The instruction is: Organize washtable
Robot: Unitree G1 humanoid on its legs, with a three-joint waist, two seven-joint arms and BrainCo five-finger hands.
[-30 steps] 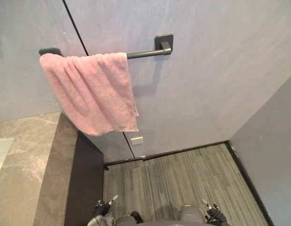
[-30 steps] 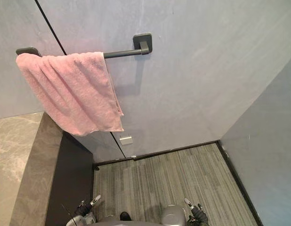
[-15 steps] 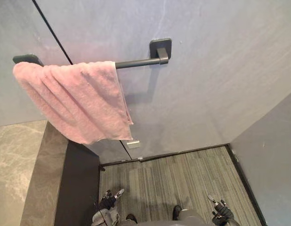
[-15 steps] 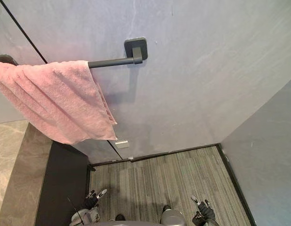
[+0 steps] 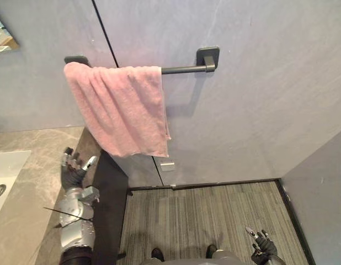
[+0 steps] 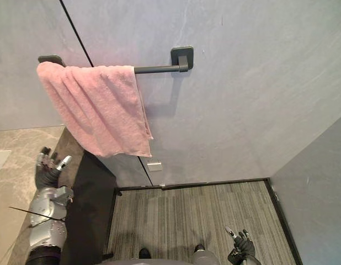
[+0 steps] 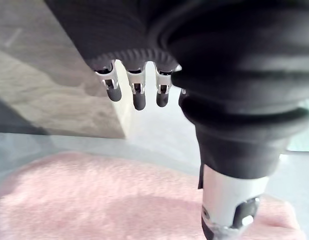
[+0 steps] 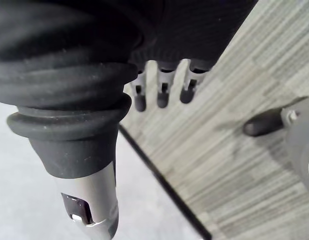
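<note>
Grey striped floor [image 5: 203, 215] lies closest, and the right hand [image 5: 260, 243] hangs low over it, fingers loose and holding nothing, likely because it has no job yet. On the other side, the left hand [image 5: 73, 168] is lifted above the stone surface [image 5: 38, 160], fingers spread and empty, maybe ready to reach up. Farther back, the pink towel [image 5: 126, 110] hangs crooked over the dark rail [image 5: 184, 69], probably so it can dry off the surface.

The towel [image 5: 123, 110] is plain pink; the bar [image 5: 184, 69] is matt black. The wall [image 5: 259, 99] is pale blue-grey with one thin black line. The counter [image 5: 32, 193] is grey-brown with pale marble veins, its side black; the sink [image 5: 5, 165] is white. The floor [image 5: 203, 215] is grey with fine darker stripes
</note>
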